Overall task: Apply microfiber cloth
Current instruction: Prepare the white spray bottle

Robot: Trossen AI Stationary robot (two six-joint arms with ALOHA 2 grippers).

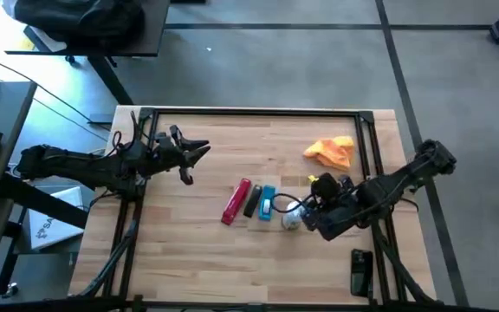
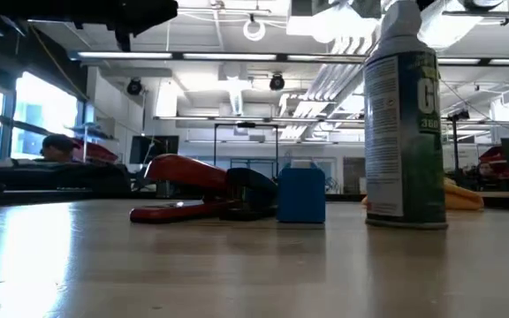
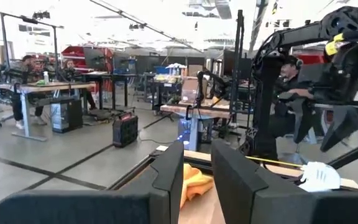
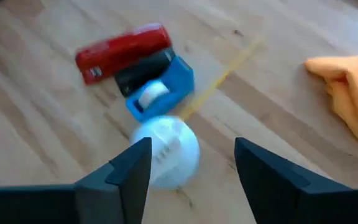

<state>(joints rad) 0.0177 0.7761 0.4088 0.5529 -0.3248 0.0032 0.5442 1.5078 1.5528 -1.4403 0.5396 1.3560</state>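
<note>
The orange microfiber cloth (image 1: 332,152) lies crumpled on the wooden table at the far right, and also shows in the right wrist view (image 4: 353,87) and the left wrist view (image 3: 194,180). No gripper touches it. My right gripper (image 1: 300,212) hovers open over the white-grey spray bottle (image 1: 291,219), which stands upright on its base (image 2: 405,216). Its fingers stand apart to either side of the bottle's top (image 4: 166,152). My left gripper (image 1: 196,162) is open above the table's left half, pointing toward the cloth.
A red stapler (image 1: 236,201), a black item (image 1: 252,201) and a blue tape dispenser (image 1: 268,204) lie side by side mid-table, left of the bottle. A black object (image 1: 359,270) sits near the front right corner. A black frame (image 1: 258,111) edges the table.
</note>
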